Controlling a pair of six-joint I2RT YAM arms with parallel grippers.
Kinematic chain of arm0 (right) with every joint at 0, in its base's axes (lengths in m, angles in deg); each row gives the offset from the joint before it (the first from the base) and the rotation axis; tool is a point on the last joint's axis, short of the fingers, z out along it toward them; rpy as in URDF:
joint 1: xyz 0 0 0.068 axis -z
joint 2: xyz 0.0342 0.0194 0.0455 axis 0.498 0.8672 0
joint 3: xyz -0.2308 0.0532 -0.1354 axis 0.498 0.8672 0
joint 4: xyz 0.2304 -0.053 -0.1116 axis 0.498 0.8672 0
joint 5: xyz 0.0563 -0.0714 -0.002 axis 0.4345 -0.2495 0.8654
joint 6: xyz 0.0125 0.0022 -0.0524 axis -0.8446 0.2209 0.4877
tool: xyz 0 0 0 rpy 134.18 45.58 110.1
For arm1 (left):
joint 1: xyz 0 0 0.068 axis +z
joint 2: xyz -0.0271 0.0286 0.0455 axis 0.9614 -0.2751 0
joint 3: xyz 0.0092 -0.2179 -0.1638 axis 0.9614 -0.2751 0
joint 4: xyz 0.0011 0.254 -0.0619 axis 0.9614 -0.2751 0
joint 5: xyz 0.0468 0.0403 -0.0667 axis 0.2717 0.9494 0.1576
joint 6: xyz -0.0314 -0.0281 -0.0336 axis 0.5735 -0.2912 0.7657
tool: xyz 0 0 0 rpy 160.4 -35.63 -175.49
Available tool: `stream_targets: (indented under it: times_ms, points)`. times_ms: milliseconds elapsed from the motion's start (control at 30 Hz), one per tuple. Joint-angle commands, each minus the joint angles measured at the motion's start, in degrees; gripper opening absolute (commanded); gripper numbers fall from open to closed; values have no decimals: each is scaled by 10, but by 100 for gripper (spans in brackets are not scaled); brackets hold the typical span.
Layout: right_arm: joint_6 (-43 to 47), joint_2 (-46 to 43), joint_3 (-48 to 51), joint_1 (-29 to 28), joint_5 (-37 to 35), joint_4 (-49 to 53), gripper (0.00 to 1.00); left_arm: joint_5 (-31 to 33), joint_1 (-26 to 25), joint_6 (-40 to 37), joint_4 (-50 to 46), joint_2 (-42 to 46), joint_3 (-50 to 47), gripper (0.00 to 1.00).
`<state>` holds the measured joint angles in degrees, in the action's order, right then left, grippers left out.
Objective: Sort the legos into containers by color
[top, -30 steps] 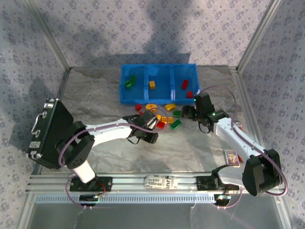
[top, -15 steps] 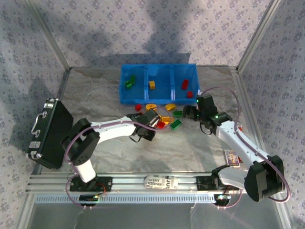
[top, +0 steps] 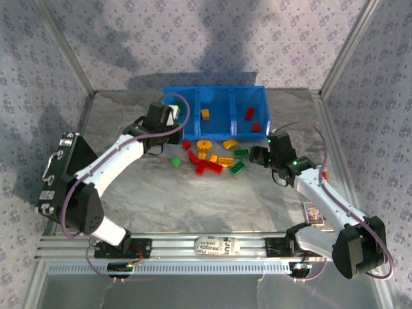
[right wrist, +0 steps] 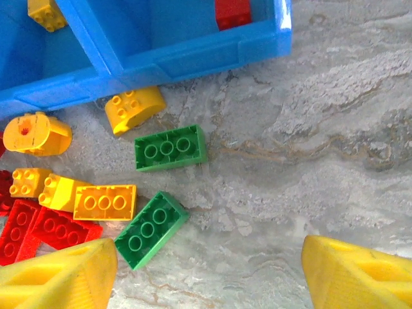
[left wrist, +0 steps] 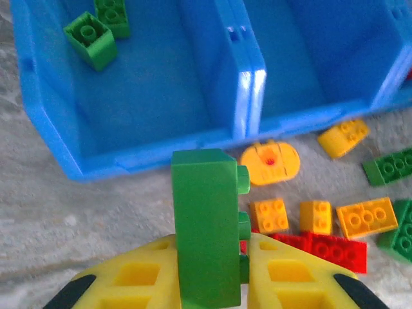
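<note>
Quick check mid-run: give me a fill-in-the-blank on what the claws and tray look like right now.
The left claw is shut on a ___ lego. The blue tray's right compartment holds two ___ legos. The right claw hangs ___ by two green legos on the table. Missing words: green; red; open.

Overhead, the left hand (top: 168, 121) covers the tray's (top: 215, 89) left compartment (left wrist: 161, 84).

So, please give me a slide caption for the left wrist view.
Left gripper holds a green brick upright before the blue tray, whose left compartment contains two green bricks.
</note>
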<state>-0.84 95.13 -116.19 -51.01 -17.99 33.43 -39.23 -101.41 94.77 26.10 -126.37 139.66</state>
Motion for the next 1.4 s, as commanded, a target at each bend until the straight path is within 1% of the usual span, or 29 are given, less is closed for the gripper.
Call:
stream_targets:
  times_ms: [0, 33, 67, 100, 133, 167, 200, 267, 300, 467, 600, 667, 767, 867, 1033, 1133, 1200, 1333, 1367]
  points:
    - [-21, -6, 9, -18, 7, -9, 77, -33, 29, -17, 1, -52, 53, 26]
    - [-20, -3, 8, -23, 2, -5, 78, -36, 38, -16, 2, -70, 72, 27]
    - [-20, -2, 8, -27, -2, -1, 79, -42, 48, -15, 2, -91, 90, 30]
    - [-20, -1, 7, -31, -2, 2, 80, -50, 55, -16, 1, -110, 109, 38]
    - [-20, -2, 6, -32, -3, 4, 80, -54, 61, -17, -2, -127, 126, 54]
    - [-20, -4, 8, -35, -3, 6, 80, -54, 65, -20, -11, -148, 148, 80]
    - [-20, -6, 9, -39, -4, 7, 80, -47, 68, -17, -23, -163, 167, 87]
    - [-21, -12, 14, -44, -9, 9, 80, -45, 69, -12, -33, -170, 181, 91]
    - [-21, -13, 17, -45, -10, 11, 80, -47, 67, -10, -17, -157, 165, 94]
    - [-17, -19, 38, -47, -13, 6, 80, -50, 59, 16, 100, -50, 10, 94]
    - [-3, -1, 33, -48, -3, 4, 80, -37, 49, 43, 132, 30, -101, 94]
    - [10, 13, 23, -49, 1, 7, 80, -16, 32, 47, 148, 71, -156, 94]
    - [39, 43, 5, -57, 20, 5, 80, -8, 7, 57, 164, 113, -221, 94]
    - [70, 88, -24, -79, 39, 10, 80, 1, -11, 68, 154, 126, -257, 93]
    - [142, 170, -88, -148, 44, 26, 78, 12, -31, 99, 170, 160, -326, 92]
    - [178, 226, -132, -158, 79, 40, 76, 10, -39, 120, 183, 199, -367, 90]
    - [193, 261, -167, -160, 89, 53, 73, 14, -41, 129, 180, 230, -385, 90]
    - [215, 317, -225, -164, 113, 84, 73, 22, -42, 138, 168, 286, -413, 89]
    - [217, 332, -252, -167, 116, 92, 73, 22, -42, 139, 163, 297, -417, 89]
